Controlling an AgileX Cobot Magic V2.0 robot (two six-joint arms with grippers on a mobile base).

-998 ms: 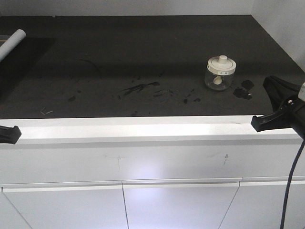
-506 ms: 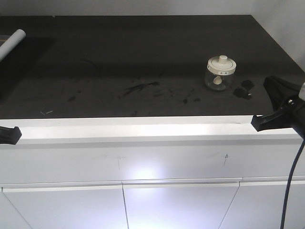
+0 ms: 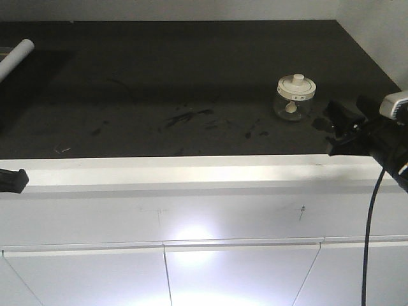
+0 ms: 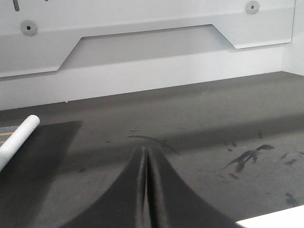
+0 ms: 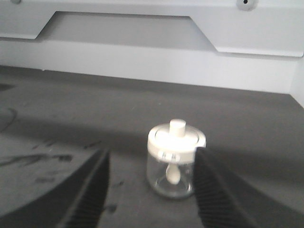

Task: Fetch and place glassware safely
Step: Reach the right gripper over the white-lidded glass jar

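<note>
A single small, squat glass jar (image 3: pixel 294 97) stands upright on the dark counter (image 3: pixel 159 76), toward its right side and well in from the white front edge. The clear, rounded body carries a round cream-white lid (image 5: pixel 176 138) with a stubby knob at its centre. A pale spoon-like piece hangs inside beneath the lid. A small tag on the lid's rim bears dark marks too small to read; no brand can be made out.

The right end effector (image 3: pixel 333 131) hovers low over the counter just to the right of the jar, its jaws spread wide and holding nothing. In the right wrist view its two ribbed black fingers (image 5: pixel 92 190) frame the jar from either side, which sits ahead of them and apart.

The left end effector (image 4: pixel 146 161) sits at the counter's front left edge, its fingers pressed together with nothing between them.

One rolled white sheet (image 3: pixel 16 58) lies at the far left of the counter, well apart from the jar. Scattered dark smudges (image 3: pixel 188 116) mark the surface between them.
</note>
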